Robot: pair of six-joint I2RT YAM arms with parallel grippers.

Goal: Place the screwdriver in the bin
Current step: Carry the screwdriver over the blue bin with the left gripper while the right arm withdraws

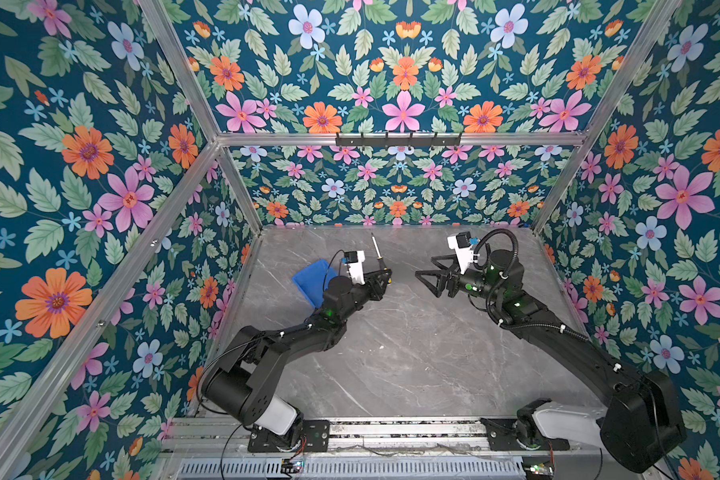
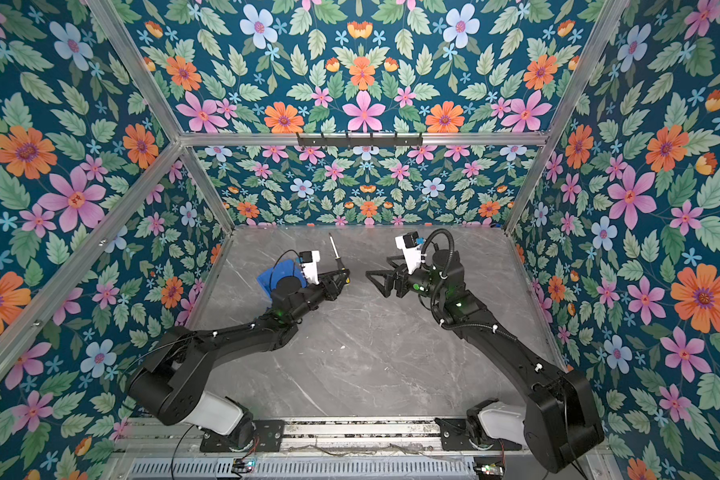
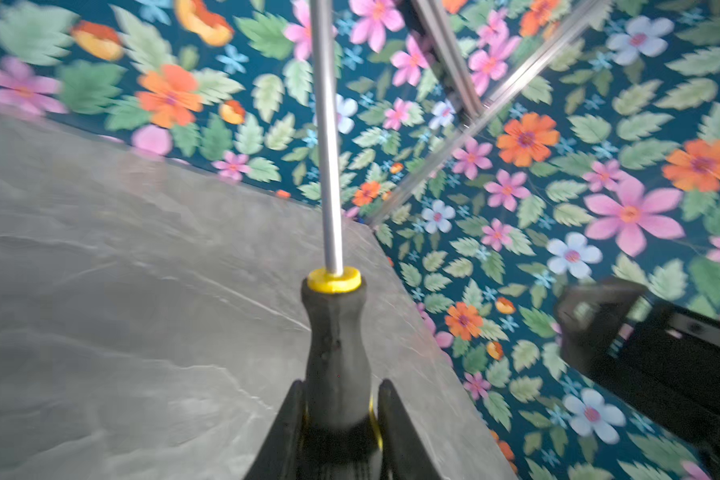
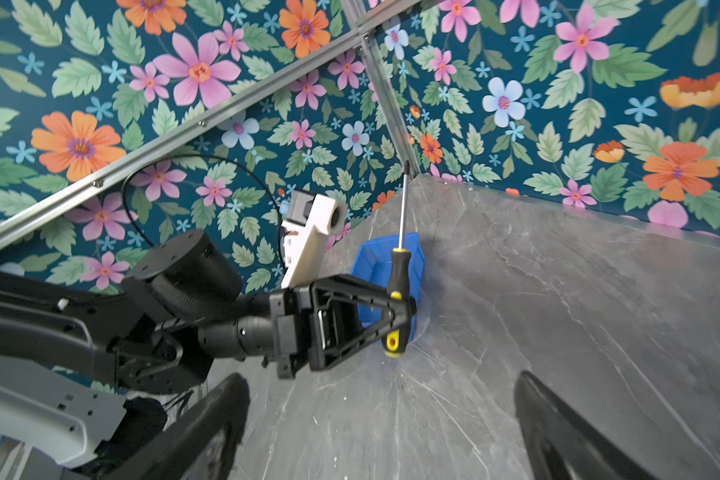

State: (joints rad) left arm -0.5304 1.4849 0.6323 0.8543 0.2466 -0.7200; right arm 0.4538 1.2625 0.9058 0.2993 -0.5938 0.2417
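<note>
Logging the scene, biggest item first.

Grey marble table (image 1: pixel 391 353): both arms work over its far half.

Bin (image 1: pixel 308 278), blue, flat on the table. From the left gripper (image 1: pixel 385 276) it lies back behind the jaws, on the outer side of that wrist, away from the other arm. The wrist hides part of it in both top views. The right wrist view shows it directly beyond the left jaws (image 4: pixel 371 257).

Right gripper (image 1: pixel 425 267): jaws spread wide with nothing between them. It faces the left gripper across a clear gap and is well apart from the bin.

Left gripper: jaws clamped on the screwdriver (image 1: pixel 379 255) at its black-and-yellow handle (image 3: pixel 333 332).

Screwdriver: its long axis runs crosswise to the left jaws. The shaft stands out past them toward the back wall, and the yellow butt shows on the opposite side (image 4: pixel 393 340). I cannot tell whether the butt clears the table.

Judgement: the left arm is nearer the bin and has the tool. The coming move turns on swinging backward and outward to the bin, and the shaft should be laid along the bin's length.
</note>
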